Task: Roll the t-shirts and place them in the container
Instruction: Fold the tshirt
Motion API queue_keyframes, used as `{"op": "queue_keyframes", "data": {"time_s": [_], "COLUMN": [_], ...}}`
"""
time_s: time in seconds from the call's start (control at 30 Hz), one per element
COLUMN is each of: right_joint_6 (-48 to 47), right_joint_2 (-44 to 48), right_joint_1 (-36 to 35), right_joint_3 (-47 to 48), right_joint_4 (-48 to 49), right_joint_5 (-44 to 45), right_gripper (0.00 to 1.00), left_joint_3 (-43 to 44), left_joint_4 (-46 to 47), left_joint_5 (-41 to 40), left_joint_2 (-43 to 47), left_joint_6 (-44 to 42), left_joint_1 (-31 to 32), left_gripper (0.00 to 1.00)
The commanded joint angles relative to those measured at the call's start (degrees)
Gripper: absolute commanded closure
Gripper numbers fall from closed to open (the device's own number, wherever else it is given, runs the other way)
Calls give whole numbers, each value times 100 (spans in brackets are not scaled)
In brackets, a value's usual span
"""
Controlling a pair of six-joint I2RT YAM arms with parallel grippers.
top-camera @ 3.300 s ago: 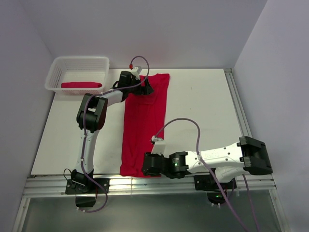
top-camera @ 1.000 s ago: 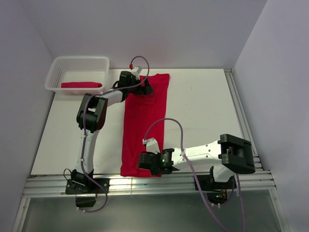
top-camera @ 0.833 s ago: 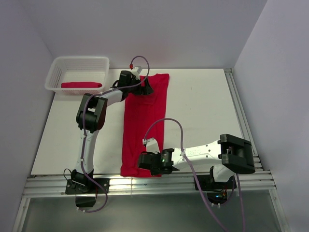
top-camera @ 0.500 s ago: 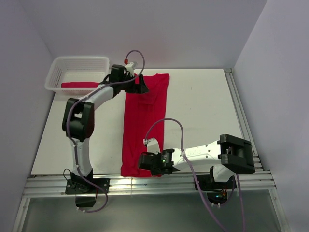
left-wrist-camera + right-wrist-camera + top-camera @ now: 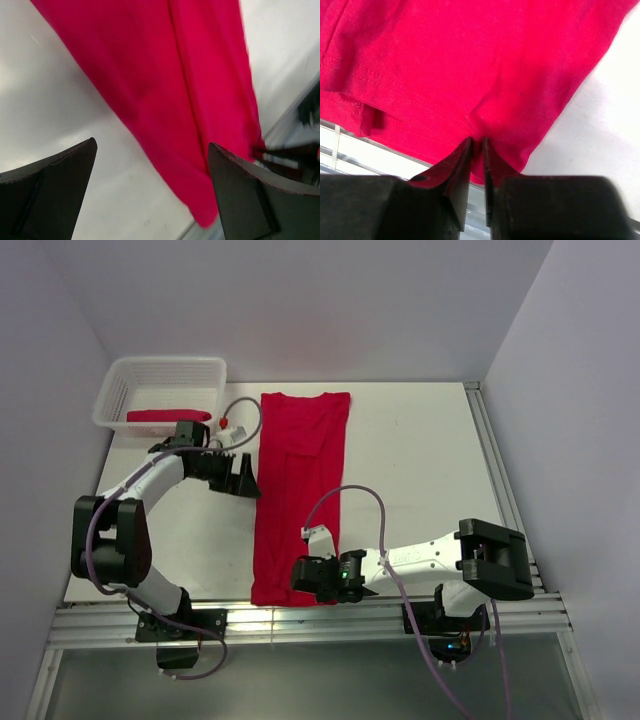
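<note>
Jaws of the right gripper [image 5: 476, 141] are clenched on a small pucker of cloth at the near hem of a crimson-red short-sleeved cloth t-shirt [image 5: 300, 470], which lies spread lengthwise on the white bench [image 5: 420, 460]. Just beside the shirt's left edge hangs the left gripper [image 5: 245, 480], jaws released wide. A second crimson-red t-shirt [image 5: 168, 416], rolled, lies in the white plastic lattice basket [image 5: 160, 361] at the bench's far left corner.
</note>
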State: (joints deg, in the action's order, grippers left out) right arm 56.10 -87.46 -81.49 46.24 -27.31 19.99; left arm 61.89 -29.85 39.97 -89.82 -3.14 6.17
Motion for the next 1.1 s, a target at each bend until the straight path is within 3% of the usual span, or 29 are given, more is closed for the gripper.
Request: {"op": "queue_keyframes", "data": {"time_s": [0.0, 0.27, 0.53, 0.77, 0.93, 1.07], "right_joint_6": [-72, -178, -424, -442, -450, -486], "right_joint_2": [177, 133, -34, -122, -166, -201], "right_joint_1": [2, 98, 309, 362, 371, 371], "right_joint_3": [61, 210, 377, 324, 298, 316], "right_joint_4": [42, 15, 24, 199, 288, 314], "right_joint_5": [269, 243, 137, 49, -39, -65], "right_gripper": [74, 68, 68, 75, 73, 83], "left_joint_3": [-248, -274, -502, -625, -643, -634], "left_joint_4": [-714, -900, -602, -391, -250, -162], "left_joint_5": [529, 1469, 1575, 1479, 1347, 1268], "left_joint_2": [9, -474, -220, -106, 8, 70], "left_joint_6": [-740, -1135, -952, -829, -680, -574], "left_joint_1": [51, -29, 6, 199, 489, 683], "left_gripper": [1, 5, 4, 4, 4, 4]}}
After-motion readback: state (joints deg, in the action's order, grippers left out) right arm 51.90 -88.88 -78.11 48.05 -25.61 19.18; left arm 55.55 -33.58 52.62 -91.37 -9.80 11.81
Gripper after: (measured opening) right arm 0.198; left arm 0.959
